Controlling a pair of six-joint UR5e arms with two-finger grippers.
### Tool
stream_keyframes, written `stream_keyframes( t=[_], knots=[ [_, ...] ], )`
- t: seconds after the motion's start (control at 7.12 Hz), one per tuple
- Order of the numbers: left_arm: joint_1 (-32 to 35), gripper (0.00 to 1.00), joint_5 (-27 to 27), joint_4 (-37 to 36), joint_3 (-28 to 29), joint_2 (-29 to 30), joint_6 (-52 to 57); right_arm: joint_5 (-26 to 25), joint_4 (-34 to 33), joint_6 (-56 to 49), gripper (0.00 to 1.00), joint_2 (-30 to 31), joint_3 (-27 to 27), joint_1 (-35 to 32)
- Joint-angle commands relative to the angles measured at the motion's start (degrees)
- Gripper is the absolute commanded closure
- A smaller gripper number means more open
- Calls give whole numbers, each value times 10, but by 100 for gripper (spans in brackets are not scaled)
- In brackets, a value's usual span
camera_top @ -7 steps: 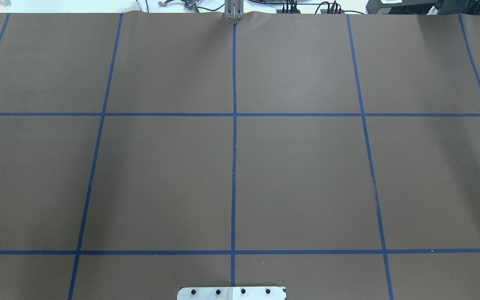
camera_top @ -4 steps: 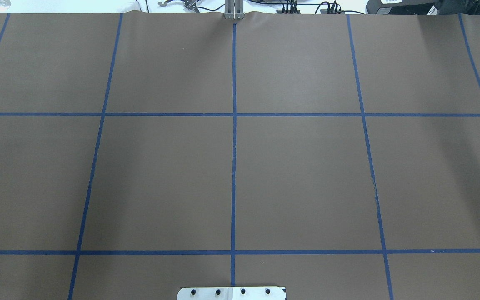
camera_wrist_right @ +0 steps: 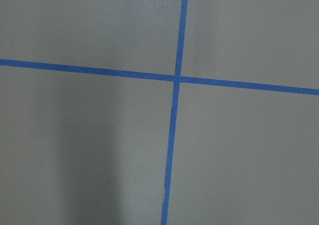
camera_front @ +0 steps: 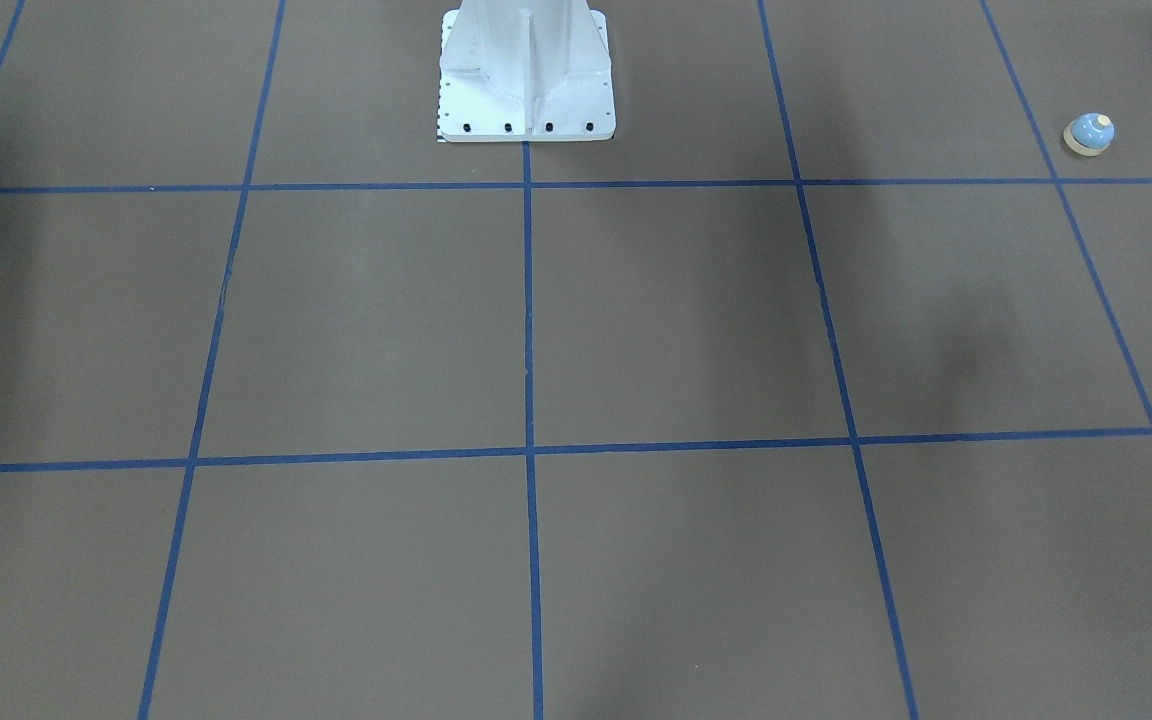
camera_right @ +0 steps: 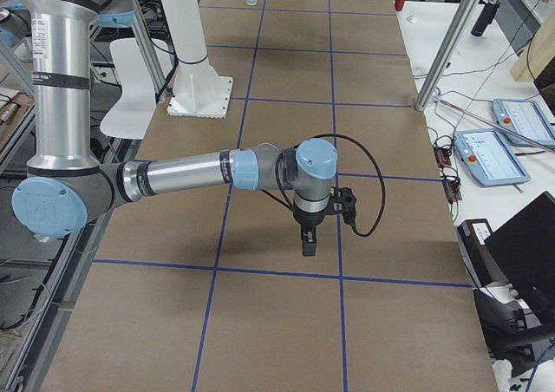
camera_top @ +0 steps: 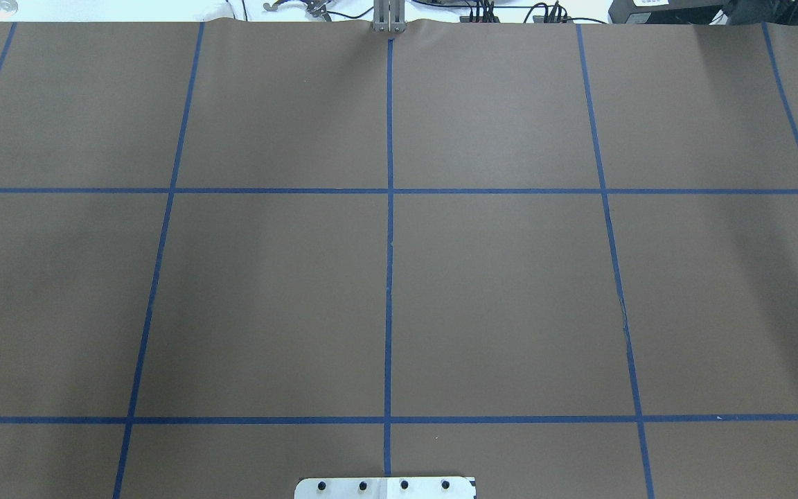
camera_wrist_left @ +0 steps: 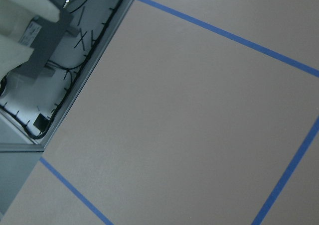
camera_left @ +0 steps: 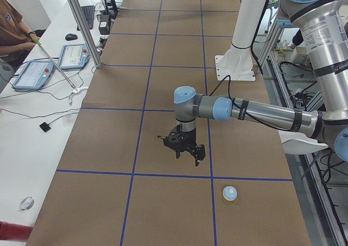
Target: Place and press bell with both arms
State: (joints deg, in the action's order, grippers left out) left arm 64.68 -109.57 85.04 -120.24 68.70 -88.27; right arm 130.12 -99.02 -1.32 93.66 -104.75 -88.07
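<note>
Brown paper is spread over the whole bench (camera_top: 510,277), and it is divided into large squares by blue tape lines (camera_top: 389,208). A white bolted pedestal (camera_front: 526,70) is seen at the middle of the robot's side.

The left arm (camera_left: 261,112) is stretched out low over the bench, towards the bench's left end. The right arm (camera_right: 182,177) is stretched out in a like manner over the other half. Each tool is pointed down and is held above the paper without touching it.

The left tool (camera_left: 186,158) and the right tool (camera_right: 309,245) are shown only by the two side cameras, and both are open. Nothing is seen between the fingers of either one.

The bell (camera_front: 1089,133) is standing upright on the paper near the bench's left end, in the row of squares closest to the robot. In the left side view the bell (camera_left: 230,192) is found one square away from the left tool, across a tape line, and clearly apart from it.

The step in hand is judged to be the first one, the reach for the bell; nothing is yet picked up, placed or pressed. For the next move, the left tool should probably be brought over the dome, kept open wide enough, lowered around its sides and closed gently, because a smooth round dome may slip out. The cream button should be kept free for the press.
</note>
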Motion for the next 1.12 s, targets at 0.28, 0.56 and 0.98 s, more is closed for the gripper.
stream_keyframes(
  t=[0.28,0.56,0.98],
  knots=[
    [-164,0,44,-100,-3,-1,-330,12,1,0,0,20,-31,0],
    [-174,0,42,-151,10,-1,-401,13,0,0,0,20,-30,0],
    [-198,0,12,-139,81,10,-514,7,0,2,0,21,-29,0]
  ],
)
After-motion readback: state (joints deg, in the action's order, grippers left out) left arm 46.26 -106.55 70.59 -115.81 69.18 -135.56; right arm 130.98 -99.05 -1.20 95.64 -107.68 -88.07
